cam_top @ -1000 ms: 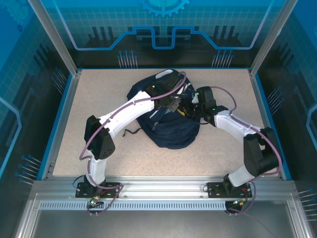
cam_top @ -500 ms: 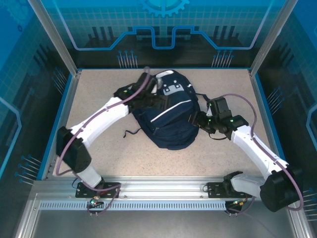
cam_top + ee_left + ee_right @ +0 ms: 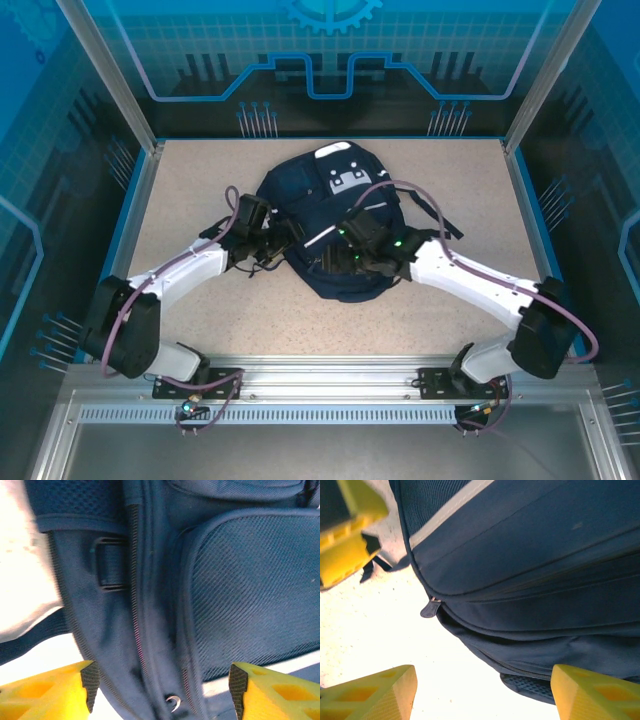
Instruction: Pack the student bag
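The large soft navy-blue fabric backpack with white reflective stripes (image 3: 330,205) lies slumped near the middle of the speckled beige tabletop (image 3: 200,180); it is judged limp and light, liable to fold or slide rather than hold its shape. The left gripper (image 3: 163,680), yellow fingers spread, hangs over its left-side zip seam, and the right gripper (image 3: 483,680), likewise spread, over its near edge, neither pinching anything. The best hold appears to be the small zipper pull (image 3: 430,609) or a cloth fold beside it.

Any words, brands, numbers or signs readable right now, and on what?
None readable. The student bag shows no lettering; its grey patch carries only small squares, its white patch looks blank.
The back panel bears a gear and line graphics, no words.
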You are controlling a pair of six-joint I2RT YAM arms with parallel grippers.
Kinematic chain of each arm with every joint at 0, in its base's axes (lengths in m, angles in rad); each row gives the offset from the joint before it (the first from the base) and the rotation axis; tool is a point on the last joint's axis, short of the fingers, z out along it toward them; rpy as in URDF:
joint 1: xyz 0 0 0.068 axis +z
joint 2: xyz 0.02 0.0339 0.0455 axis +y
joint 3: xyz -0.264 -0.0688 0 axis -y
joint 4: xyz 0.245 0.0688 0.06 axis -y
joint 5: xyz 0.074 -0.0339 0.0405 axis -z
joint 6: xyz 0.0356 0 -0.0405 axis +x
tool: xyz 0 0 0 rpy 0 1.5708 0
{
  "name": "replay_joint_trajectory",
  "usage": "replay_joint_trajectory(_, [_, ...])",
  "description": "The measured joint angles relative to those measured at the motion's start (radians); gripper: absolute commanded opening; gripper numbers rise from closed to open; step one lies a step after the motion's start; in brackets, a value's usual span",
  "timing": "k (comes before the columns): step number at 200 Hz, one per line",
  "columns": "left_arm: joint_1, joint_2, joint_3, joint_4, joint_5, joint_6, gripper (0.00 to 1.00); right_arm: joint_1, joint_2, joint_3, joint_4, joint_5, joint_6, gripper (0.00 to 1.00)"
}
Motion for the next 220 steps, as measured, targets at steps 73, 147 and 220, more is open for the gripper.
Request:
replay_joint_trajectory(73, [0.007,0.118,-0.001,0.205,0.139,-0.103,0.22,0.097,0.130,0.078,0.008,0.090,0.053,0.60])
replay_joint_trajectory(147, [0.008,0.113,-0.001,0.220,0.171,-0.128,0.03,0.154,0.274,0.175,-0.031,0.217,0.132,0.57])
replay_joint_trajectory(220, [0.008,0.111,-0.001,0.220,0.174,-0.139,0.00,0.141,0.392,0.276,-0.065,0.289,0.237,0.49])
